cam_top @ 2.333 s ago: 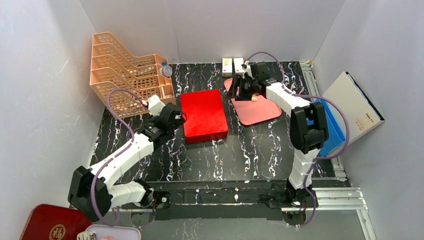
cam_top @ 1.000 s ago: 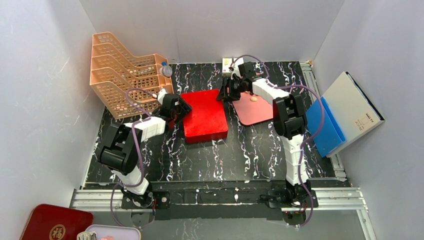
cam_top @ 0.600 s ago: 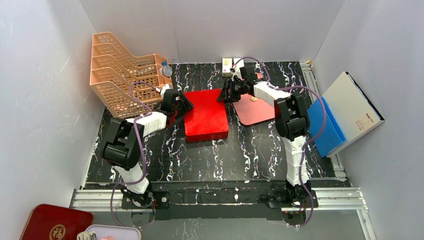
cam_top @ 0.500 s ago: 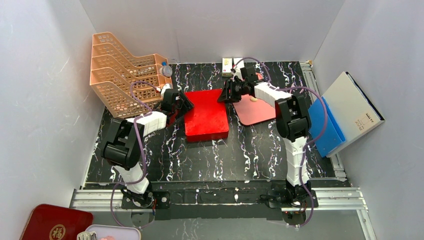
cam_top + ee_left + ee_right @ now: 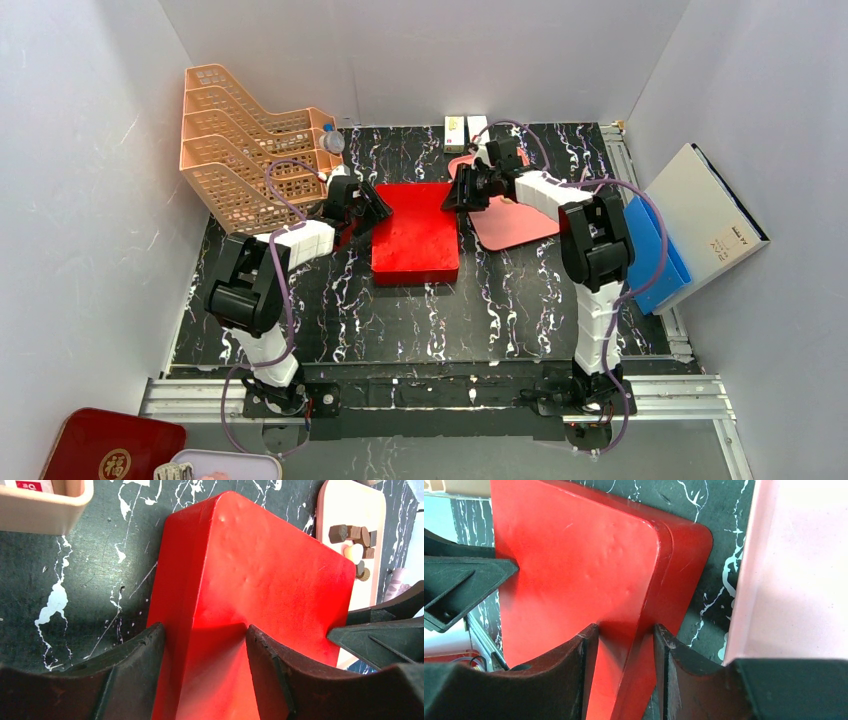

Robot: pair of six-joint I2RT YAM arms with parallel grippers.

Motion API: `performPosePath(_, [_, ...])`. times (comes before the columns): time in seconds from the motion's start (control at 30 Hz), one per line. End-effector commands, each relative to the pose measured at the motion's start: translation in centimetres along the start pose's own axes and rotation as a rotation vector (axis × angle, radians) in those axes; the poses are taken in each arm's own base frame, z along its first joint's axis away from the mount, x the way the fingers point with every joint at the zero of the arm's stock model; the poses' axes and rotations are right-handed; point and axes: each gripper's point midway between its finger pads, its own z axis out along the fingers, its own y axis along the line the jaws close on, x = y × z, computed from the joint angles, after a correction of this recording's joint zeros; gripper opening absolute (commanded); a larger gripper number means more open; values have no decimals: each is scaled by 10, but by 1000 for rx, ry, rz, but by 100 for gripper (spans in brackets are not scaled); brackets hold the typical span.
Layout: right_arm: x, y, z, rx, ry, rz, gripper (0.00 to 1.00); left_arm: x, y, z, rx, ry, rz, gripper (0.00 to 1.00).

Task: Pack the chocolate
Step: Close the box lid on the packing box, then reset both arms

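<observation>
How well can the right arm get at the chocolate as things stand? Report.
Probably not yet. The right pincer is clamped on a corner of the red box, so it is busy. The chocolate lies uncovered on the tray right beside that box; once freed, the way looks open.

The box (image 5: 415,232) is bright red. The desk (image 5: 500,300) is black with white squiggles (like marble). The tray (image 5: 515,222) is pink, the chocolate (image 5: 356,532) brown and cream.

chocolate (image 5: 350,532) — dark brown pieces, one pale, clustered loose on pink tray (image 5: 350,502)
</observation>
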Motion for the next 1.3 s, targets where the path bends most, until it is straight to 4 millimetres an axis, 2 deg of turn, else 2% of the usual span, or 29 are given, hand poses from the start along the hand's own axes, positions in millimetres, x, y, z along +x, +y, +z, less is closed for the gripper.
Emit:
performPosePath(0.0, [22,2,-4,21,52,2,50,24,-18,-3,60,96,18,57])
performPosePath(0.33, [21,2,-9,31,41,-9,55,34,-17,-11,56,97,18,57])
performPosePath(0.53, [7,6,-6,24,27,-34,58,36,-17,-14,51,91,11,57])
performPosePath(0.67, [0,8,-6,17,14,-55,59,28,-15,-18,29,63,21,63])
performPosePath(0.93, [-9,12,-9,5,-10,-86,62,21,-13,-21,4,38,40,67])
performPosePath(1.27, [-44,20,-27,-12,-96,-145,67,6,-19,-20,-12,6,93,72])
